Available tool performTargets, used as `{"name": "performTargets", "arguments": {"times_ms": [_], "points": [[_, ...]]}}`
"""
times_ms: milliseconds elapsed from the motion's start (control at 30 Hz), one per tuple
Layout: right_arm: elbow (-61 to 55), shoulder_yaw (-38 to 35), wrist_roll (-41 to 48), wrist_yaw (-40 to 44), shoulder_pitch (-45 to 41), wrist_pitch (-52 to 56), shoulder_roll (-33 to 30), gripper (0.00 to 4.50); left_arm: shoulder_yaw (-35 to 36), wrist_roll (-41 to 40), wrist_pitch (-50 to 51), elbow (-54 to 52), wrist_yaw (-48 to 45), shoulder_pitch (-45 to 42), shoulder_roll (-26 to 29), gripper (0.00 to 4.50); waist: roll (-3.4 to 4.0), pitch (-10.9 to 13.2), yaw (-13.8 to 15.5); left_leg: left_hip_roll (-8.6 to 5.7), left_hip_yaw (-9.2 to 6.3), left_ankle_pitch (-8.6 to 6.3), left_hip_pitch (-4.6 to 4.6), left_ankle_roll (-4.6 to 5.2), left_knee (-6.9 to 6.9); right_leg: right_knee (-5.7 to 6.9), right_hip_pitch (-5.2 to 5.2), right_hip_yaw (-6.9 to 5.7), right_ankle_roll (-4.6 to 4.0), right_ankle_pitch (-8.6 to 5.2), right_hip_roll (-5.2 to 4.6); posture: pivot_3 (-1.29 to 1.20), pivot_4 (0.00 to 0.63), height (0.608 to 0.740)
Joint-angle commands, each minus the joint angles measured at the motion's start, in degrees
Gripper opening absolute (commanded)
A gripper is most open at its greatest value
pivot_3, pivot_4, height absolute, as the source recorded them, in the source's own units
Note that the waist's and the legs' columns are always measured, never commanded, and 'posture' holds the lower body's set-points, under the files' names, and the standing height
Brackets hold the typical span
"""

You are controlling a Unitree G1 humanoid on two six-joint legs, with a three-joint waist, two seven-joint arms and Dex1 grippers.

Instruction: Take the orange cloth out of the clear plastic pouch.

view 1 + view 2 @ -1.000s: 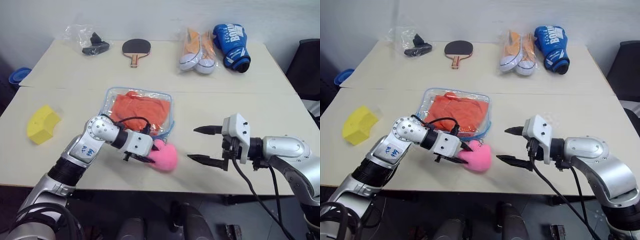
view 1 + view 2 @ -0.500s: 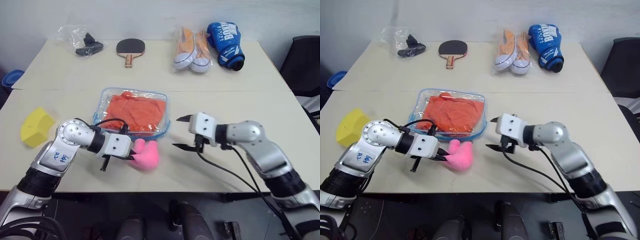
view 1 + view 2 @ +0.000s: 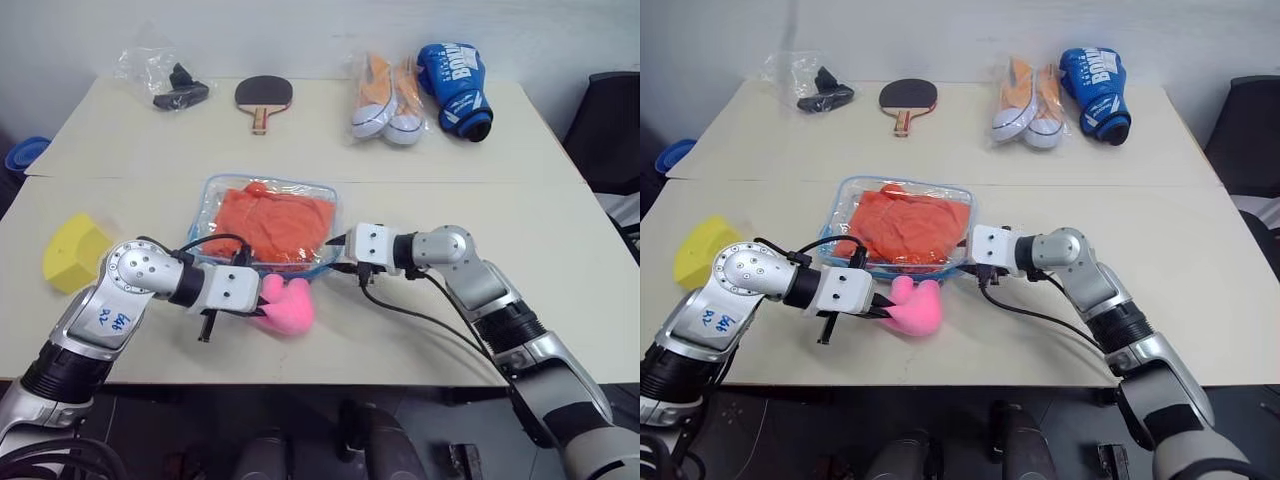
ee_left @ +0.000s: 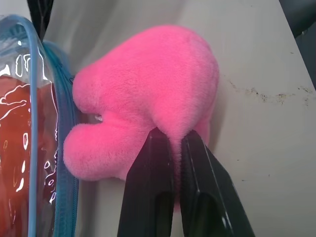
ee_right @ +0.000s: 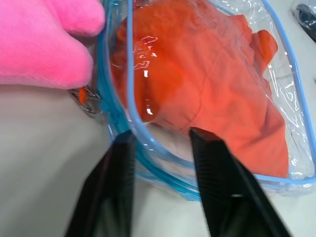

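Left end effector [image 4: 168, 136] pinches the pink plush [image 4: 148, 94]; right end effector [image 5: 160, 136], spread, straddles the pouch [image 3: 215, 190] edge. Closing may trap cloth [image 3: 275, 220], dragging the pouch across the desk [image 3: 560, 230].

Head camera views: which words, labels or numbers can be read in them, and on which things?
"BOXI...": white letters, cut off, on the blue padded boxing glove at the table's far edge.
Blue handwritten marks on the white sticker on the left forearm: too blurred to read.

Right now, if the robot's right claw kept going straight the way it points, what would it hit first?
Most likely the clear plastic pouch: the right gripper already straddles its blue-edged corner, with the orange cloth just beyond inside.
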Motion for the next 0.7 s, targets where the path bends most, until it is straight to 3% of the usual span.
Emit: {"name": "performTargets", "arguments": {"times_ms": [33, 267, 567, 700], "points": [[0.1, -0.8, -1.0, 0.2, -1.4, -2.5, 0.7, 0.52, 1.7, -0.3, 0.5, -1.9, 1.0, 0.7, 0.8, 0.00, 0.01, 0.0, 0.0, 0.00, 0.00, 0.00, 0.01, 0.00, 0.00, 0.01, 0.00, 0.01, 0.00, 0.00, 0.00, 0.00, 0.150, 0.740], [-0.3, -1.2, -2.7, 3.3, 0.1, -7.9, -2.5, 0.52, 5.5, -2.5, 3.4, -1.4, 2.3, 2.8, 1.9, 0.00, 0.01, 0.0, 0.0, 0.01, -0.01, 0.00, 0.01, 0.00, 0.00, 0.01, 0.00, 0.01, 0.00, 0.00, 0.00, 0.00, 0.150, 0.740], [-4.8, -3.3, -0.3, 10.3, 4.5, -15.7, -11.8, 0.52, 22.9, -8.6, 7.0, 2.0, 0.8, 13.8, 11.5, 0.00, 0.07, 0.0, -0.2, 0.06, -0.02, -0.01, 0.03, -0.01, -0.03, -0.05, -0.01, -0.02, -0.03, -0.02, 0.02, 0.00, 0.150, 0.740], [-7.2, -4.7, 3.1, 11.0, 4.9, -11.3, -11.3, 0.52, 27.1, -10.6, 7.8, 2.3, 0.9, 16.4, 12.8, 0.00, 0.07, 0.0, -0.1, 0.05, -0.01, -0.02, 0.05, -0.01, -0.03, -0.03, -0.02, -0.01, -0.03, -0.02, 0.00, 0.00, 0.150, 0.740]]}}
